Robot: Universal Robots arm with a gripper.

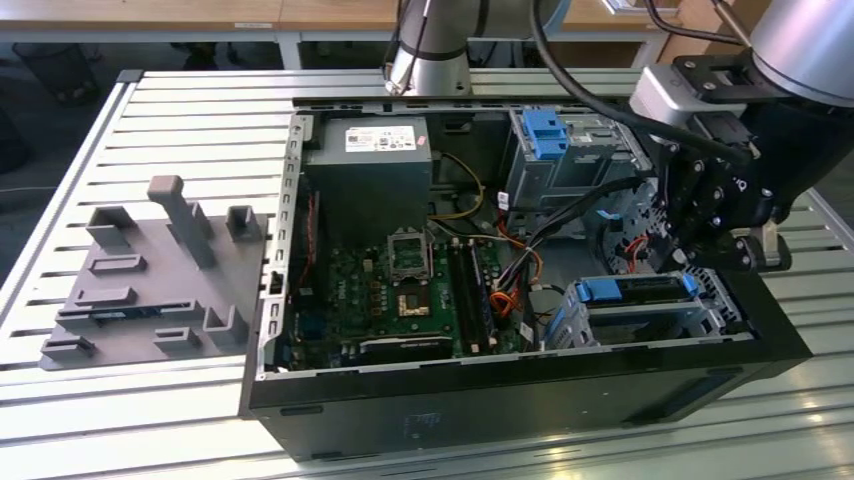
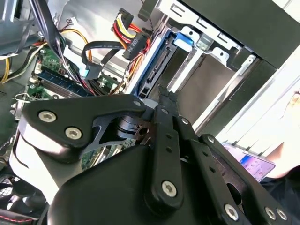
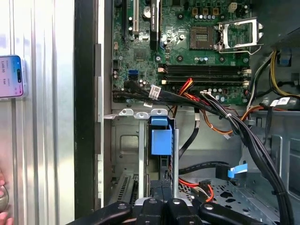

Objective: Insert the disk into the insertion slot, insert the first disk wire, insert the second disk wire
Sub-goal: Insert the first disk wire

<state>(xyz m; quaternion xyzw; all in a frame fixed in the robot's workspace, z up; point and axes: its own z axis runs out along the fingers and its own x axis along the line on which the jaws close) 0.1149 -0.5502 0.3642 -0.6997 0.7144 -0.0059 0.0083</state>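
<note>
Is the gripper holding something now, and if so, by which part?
Nothing seems to be held: the gripper is shut, with its tips at the end of the disk, which sits in the slot.

Exterior view: bright, even light from overhead. The slatted table (image 1: 160,110) reads pale, with white glare streaks along its near edge. The inside of the computer case (image 1: 534,385) is dim, and the circuit board (image 1: 400,290) lies in soft shadow. Second wrist view: table slats beyond the case are blown out to white. First wrist view: the circuit board is evenly lit, the slats are washed pale, and a phone screen (image 3: 10,75) glows.
</note>
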